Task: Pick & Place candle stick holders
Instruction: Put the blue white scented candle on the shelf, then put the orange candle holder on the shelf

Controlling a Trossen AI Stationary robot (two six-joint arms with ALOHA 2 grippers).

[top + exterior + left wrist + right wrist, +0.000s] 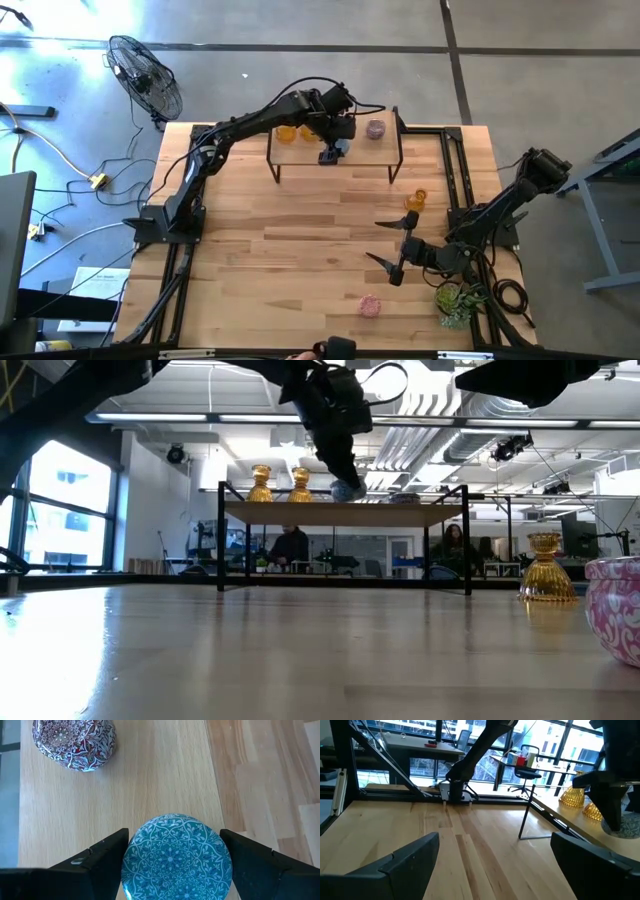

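Shelf (300,152) as landmark: left gripper (331,152) above its top, fingers spread and flanking the pale blue candle stick holder (176,857) set there, apparently let go; off the shelf to the right, right gripper (393,248) agape and empty, nearest the amber holder (416,201) on the table.

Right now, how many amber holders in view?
3. Two amber holders stand side by side on the raised shelf, beside the left gripper. The third stands on the table by the shelf's right end.
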